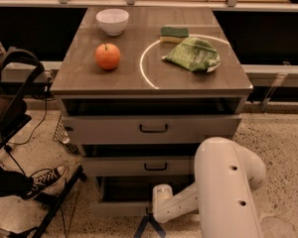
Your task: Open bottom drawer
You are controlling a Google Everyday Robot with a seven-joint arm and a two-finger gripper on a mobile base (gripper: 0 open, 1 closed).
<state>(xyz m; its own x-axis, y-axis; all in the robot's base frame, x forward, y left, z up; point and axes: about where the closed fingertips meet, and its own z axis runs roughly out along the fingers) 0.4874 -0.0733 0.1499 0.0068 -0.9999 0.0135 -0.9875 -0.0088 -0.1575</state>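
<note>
The bottom drawer (pixel 116 207) is the lowest of three pale drawers in the cabinet. Its front panel stands out from the cabinet, with a dark gap (pixel 124 190) behind it. My gripper (pixel 150 214) is low at the middle of that front panel, where the handle would be. The handle itself is hidden behind my white wrist (pixel 163 198). My thick white arm (pixel 228 192) reaches in from the lower right.
The middle drawer (pixel 139 166) and top drawer (pixel 149 129) have dark bar handles and stand slightly out. On the cabinet top (pixel 79 78) are an orange (pixel 108 56), a white bowl (pixel 112 21), a sponge (pixel 174 32) and a green bag (pixel 193 54). A chair (pixel 10 108) and a sneaker (pixel 47 177) are at the left.
</note>
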